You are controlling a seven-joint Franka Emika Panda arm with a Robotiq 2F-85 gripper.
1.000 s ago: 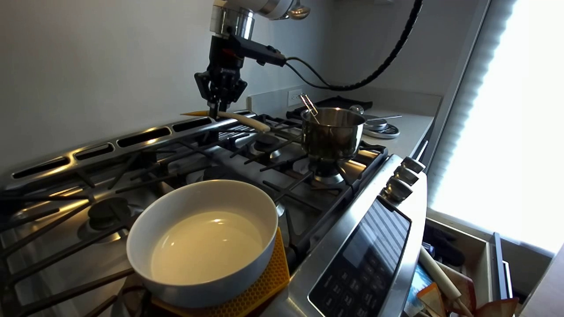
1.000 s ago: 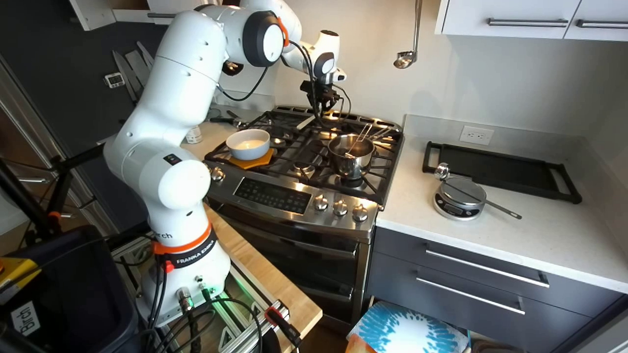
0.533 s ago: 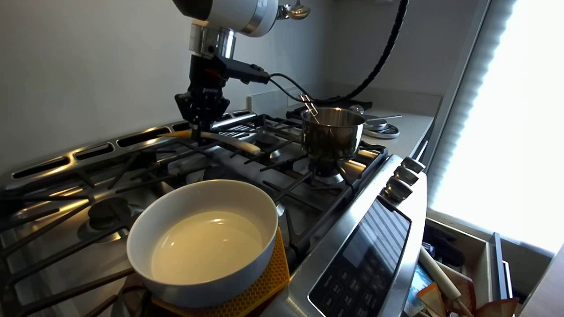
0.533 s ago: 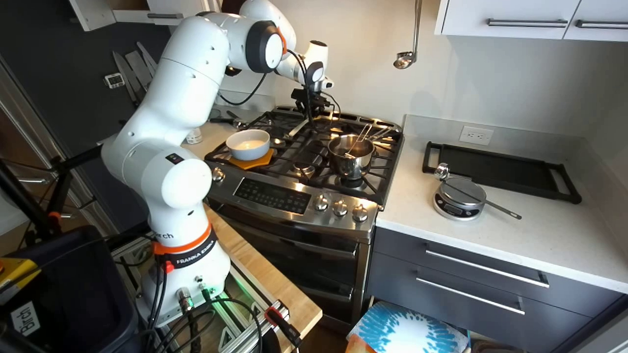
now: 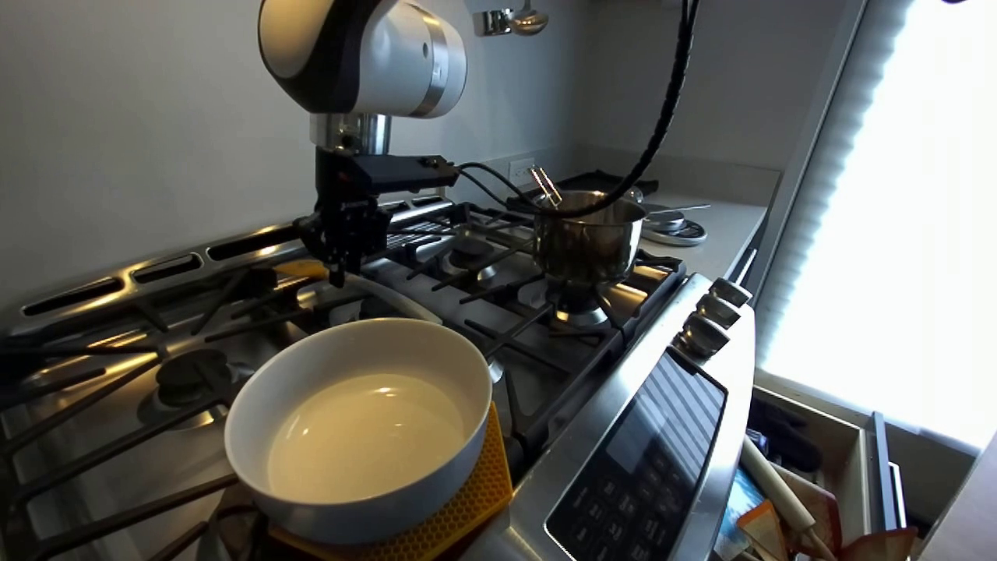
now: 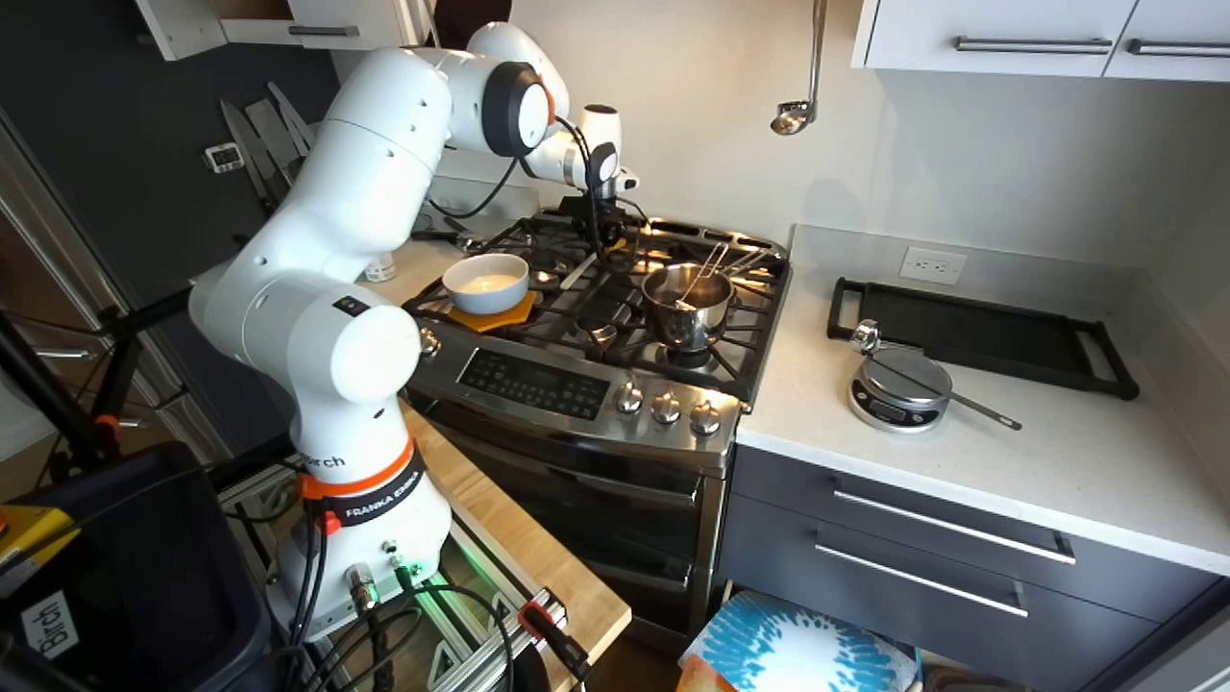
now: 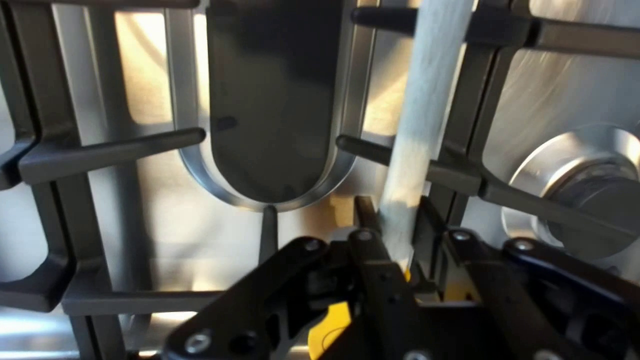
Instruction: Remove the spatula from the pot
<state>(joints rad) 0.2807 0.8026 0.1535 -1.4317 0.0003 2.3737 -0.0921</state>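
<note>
The gripper [image 7: 396,204] pinched the spatula [image 7: 420,130], blade [image 5: 300,269] toward the gas range's [image 5: 576,448] back edge, probably to lay it down

One pot [image 6: 686,332] sits right and one bowl [image 6: 485,300] sits left on one stove [image 6: 533,384]. Four knobs [image 6: 665,407] show, one left and three right. One tray [image 6: 980,332] and one scale [image 6: 896,411] sit right, two closed drawers [image 6: 798,490] near right. There's one spatula [image 7: 415,130] and one gripper [image 7: 396,206].
</note>
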